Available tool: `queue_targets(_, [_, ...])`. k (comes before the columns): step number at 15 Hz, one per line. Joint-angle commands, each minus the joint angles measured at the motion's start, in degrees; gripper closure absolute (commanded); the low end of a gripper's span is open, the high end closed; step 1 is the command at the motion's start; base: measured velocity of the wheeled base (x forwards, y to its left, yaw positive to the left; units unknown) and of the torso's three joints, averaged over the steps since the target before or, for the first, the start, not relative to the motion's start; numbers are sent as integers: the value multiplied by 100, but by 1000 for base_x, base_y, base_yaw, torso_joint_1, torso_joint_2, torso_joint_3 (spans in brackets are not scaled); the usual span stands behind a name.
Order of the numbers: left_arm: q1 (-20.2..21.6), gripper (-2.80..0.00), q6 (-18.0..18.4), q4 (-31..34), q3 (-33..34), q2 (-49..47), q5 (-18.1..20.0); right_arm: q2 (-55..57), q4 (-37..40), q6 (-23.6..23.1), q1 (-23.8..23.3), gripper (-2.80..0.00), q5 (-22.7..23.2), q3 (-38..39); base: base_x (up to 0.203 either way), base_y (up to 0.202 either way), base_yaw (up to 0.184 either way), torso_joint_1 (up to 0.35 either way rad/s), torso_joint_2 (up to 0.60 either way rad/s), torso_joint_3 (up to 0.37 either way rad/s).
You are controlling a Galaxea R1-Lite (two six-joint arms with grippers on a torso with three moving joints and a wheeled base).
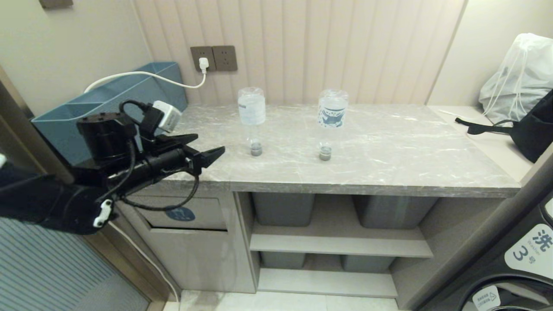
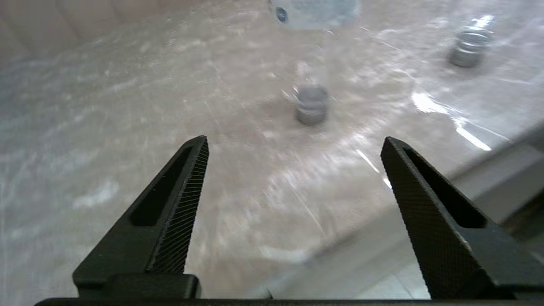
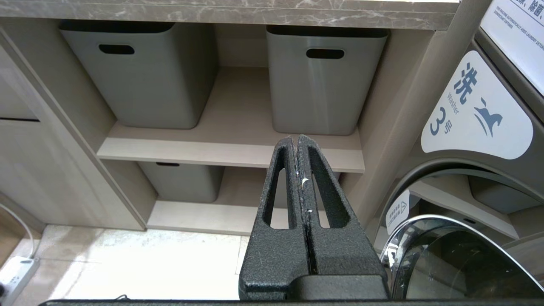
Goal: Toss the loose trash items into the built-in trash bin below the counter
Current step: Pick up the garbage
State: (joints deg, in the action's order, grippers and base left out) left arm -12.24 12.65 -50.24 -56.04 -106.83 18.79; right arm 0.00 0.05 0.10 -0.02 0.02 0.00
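counter [image 1: 389, 151]: two bottles stand cap-down, long axes upright | nearer bottle [image 1: 252, 113] ahead and to the right of left gripper [image 1: 203, 151], other bottle [image 1: 332, 111] beyond | left gripper fingers apart, empty, over counter's front-left corner | right gripper [image 3: 299, 142] pressed together, parked low

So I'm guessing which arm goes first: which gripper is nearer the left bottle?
Left. The left gripper hovers at the counter's front left corner, beside the left bottle. The right gripper sits low, facing the shelves.
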Motion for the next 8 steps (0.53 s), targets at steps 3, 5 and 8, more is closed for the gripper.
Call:
queue_targets(3, [-70,-280,57,-35,-1386,-1211,94,0,0,-1,2,0,2,0,0,0,0,0,0,0])
queue_targets(5, [-177,-280,-40,14,-1957,-1610,168,0,3,-1,2,0,-2,0,0,0,0,0,0,0])
queue_targets(8, [-285,-280,-415,37,-2254,-1799,187,0,0,-1,2,0,1,0,0,0,0,0,0,0])
